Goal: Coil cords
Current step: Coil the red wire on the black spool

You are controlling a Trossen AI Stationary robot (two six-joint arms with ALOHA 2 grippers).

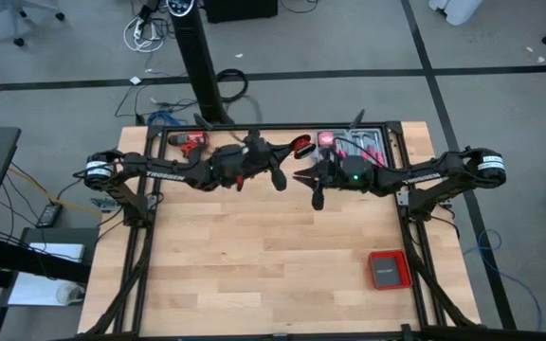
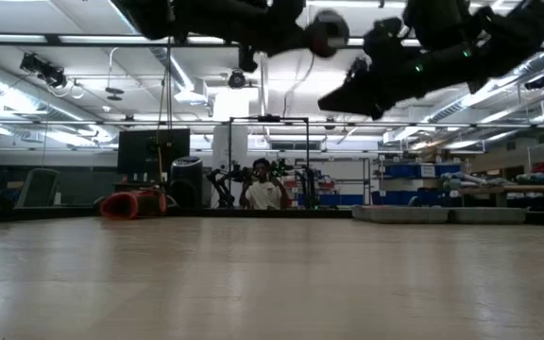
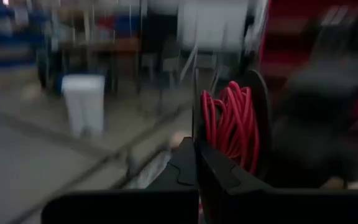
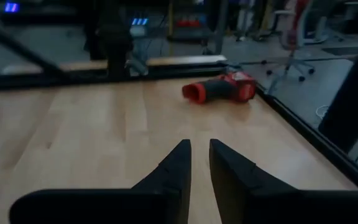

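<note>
Our left gripper (image 3: 196,163) clenches the coiled red cord (image 3: 232,124) high above the table (image 1: 254,265), probably so loops hang free, while our right gripper (image 4: 199,163), fingers slightly parted and grasping nothing, moves close beside it.

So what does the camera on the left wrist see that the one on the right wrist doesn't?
Only the left wrist camera shows the coiled red cord, close in front of the left hand, whose fingers are shut. Only the right wrist camera shows the wooden table, the red-and-black drill lying on it, and the right hand, fingers slightly apart and holding nothing. Both share a blurred room beyond the table.
</note>
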